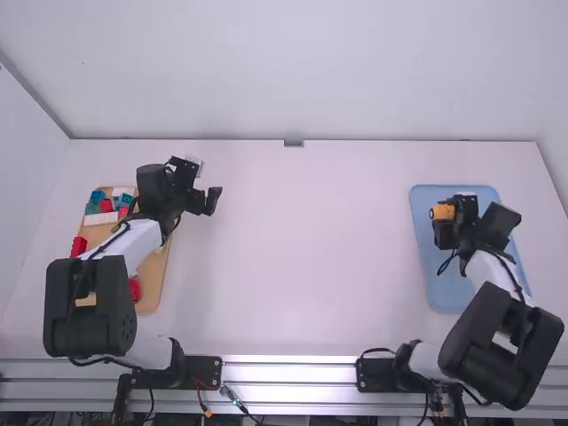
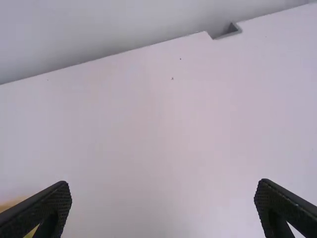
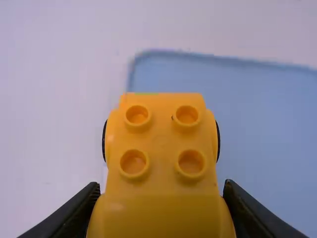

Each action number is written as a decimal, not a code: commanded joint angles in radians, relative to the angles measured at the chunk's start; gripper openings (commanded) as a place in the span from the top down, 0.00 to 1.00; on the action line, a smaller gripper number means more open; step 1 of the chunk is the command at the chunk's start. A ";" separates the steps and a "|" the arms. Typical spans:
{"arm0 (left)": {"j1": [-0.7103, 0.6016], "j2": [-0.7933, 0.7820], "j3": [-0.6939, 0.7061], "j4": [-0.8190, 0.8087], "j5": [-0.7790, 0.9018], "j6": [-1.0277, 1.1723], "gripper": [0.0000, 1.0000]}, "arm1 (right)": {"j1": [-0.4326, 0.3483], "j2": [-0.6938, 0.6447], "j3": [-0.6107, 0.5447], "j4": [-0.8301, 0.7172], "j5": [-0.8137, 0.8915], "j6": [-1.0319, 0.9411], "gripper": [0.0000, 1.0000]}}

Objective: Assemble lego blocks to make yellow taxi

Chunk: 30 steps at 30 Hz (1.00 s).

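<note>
**Right has the taxi, left open**

Far left: tan tray (image 1: 154, 271), colored lego blocks (image 1: 106, 205) in it. Left gripper (image 1: 213, 201) just right of that tray, above white table (image 1: 293, 266), fingers spread. Right gripper (image 1: 451, 213) clamped on yellow taxi body (image 3: 161, 144): four studs facing wrist camera, black wheels (image 3: 218, 141) at the sides. It's at the blue tray's (image 1: 444, 288) left side.

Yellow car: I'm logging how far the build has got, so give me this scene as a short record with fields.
held thing: yellow car, four studs on top, dark wheels at its sides
right hand: closed on the car, at the blue tray
left hand: open and empty, beside the tan tray
tan tray holds: red, white and teal blocks, partly hidden by the left arm
car touching blue tray: no
</note>
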State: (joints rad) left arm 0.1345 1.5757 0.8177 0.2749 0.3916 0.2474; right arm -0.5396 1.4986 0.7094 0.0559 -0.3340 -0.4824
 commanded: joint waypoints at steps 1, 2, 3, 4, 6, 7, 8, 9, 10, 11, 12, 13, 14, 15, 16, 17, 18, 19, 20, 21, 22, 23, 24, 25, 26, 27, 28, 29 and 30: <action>-0.004 0.001 -0.008 0.030 0.011 -0.133 0.01 | -0.048 0.067 -0.003 0.024 -0.009 0.050 0.75; -0.003 0.001 -0.008 0.037 0.010 -0.169 0.01 | -0.061 0.083 -0.003 0.037 -0.009 0.062 0.75; -0.003 0.001 -0.008 0.045 0.011 -0.231 0.01 | -0.079 0.109 -0.003 0.051 -0.009 0.067 0.73; -0.003 0.001 -0.008 0.045 0.011 -0.273 0.01 | -0.085 0.123 -0.003 0.056 -0.008 0.066 0.73; -0.003 0.001 -0.008 0.037 0.010 -0.329 0.01 | -0.094 0.150 -0.003 0.065 -0.008 0.067 0.71; -0.003 0.001 -0.008 0.031 0.011 -0.328 0.01 | -0.096 0.168 -0.003 0.072 -0.007 0.066 0.70; -0.003 0.001 -0.008 0.028 0.011 -0.329 0.01 | -0.095 0.172 -0.003 0.073 -0.005 0.066 0.69; -0.003 0.001 -0.008 0.018 0.008 -0.329 0.01 | -0.096 0.193 -0.003 0.079 0.016 0.067 0.68; -0.004 0.001 -0.008 0.014 0.007 -0.328 0.01 | -0.096 0.198 -0.003 0.080 0.025 0.067 0.65; -0.003 0.001 -0.008 0.012 0.007 -0.328 0.01 | -0.096 0.201 -0.003 0.078 0.029 0.067 0.64; -0.003 0.001 -0.008 0.001 0.007 -0.325 0.01 | -0.095 0.211 -0.003 0.071 0.053 0.067 0.51; -0.003 0.001 -0.008 -0.002 0.007 -0.325 0.01 | -0.094 0.211 -0.003 0.066 0.057 0.067 0.45; -0.003 0.000 -0.008 -0.009 0.006 -0.324 0.01 | -0.095 0.210 -0.003 0.059 0.067 0.068 0.35; -0.003 0.000 -0.008 -0.014 0.006 -0.316 0.01 | -0.095 0.208 -0.003 0.057 0.066 0.067 0.30; -0.003 0.000 -0.008 -0.024 -0.001 -0.301 0.01 | -0.095 0.206 -0.002 0.053 0.066 0.067 0.21; -0.005 -0.002 -0.008 -0.041 -0.038 -0.295 0.01 | -0.094 0.200 -0.001 0.044 0.066 0.074 0.00; -0.008 -0.003 -0.008 -0.052 -0.066 -0.296 0.01 | -0.095 0.193 -0.001 0.040 0.066 0.086 0.01; -0.015 -0.004 -0.008 -0.063 -0.100 -0.296 0.01 | -0.095 0.183 -0.001 0.033 0.071 0.103 0.01; -0.026 -0.007 -0.008 -0.078 -0.138 -0.295 0.01 | -0.095 0.168 -0.002 0.022 0.074 0.122 0.01; -0.043 -0.018 -0.008 -0.101 -0.184 -0.295 0.01 | -0.095 0.143 -0.002 0.002 0.072 0.132 0.01; -0.050 -0.023 -0.008 -0.108 -0.199 -0.295 0.01 | -0.095 0.132 -0.002 -0.009 0.073 0.138 0.01; -0.061 -0.035 -0.008 -0.122 -0.219 -0.294 0.01 | -0.094 0.114 -0.002 -0.023 0.073 0.145 0.01; -0.074 -0.052 -0.008 -0.138 -0.239 -0.290 0.01 | -0.090 0.089 -0.002 -0.044 0.073 0.146 0.01; -0.083 -0.064 -0.008 -0.148 -0.251 -0.275 0.01 | -0.084 0.072 -0.002 -0.060 0.073 0.145 0.01; -0.101 -0.091 -0.008 -0.167 -0.257 -0.241 0.01 | -0.067 0.033 -0.002 -0.091 0.074 0.145 0.01; -0.111 -0.107 -0.008 -0.176 -0.255 -0.223 0.01 | -0.057 0.012 -0.002 -0.106 0.074 0.146 0.01; -0.129 -0.142 -0.008 -0.195 -0.251 -0.196 0.01 | -0.033 -0.035 -0.002 -0.139 0.073 0.145 0.01; -0.133 -0.151 -0.008 -0.200 -0.251 -0.193 0.01 | -0.027 -0.047 -0.002 -0.147 0.074 0.145 0.01; -0.150 -0.188 -0.008 -0.220 -0.255 -0.187 0.01 | -0.001 -0.092 -0.002 -0.174 0.074 0.146 0.01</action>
State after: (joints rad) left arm 0.0025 1.4544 0.8131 0.0578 0.1623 0.0116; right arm -0.5701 1.4670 0.7090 -0.1070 -0.2550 -0.3462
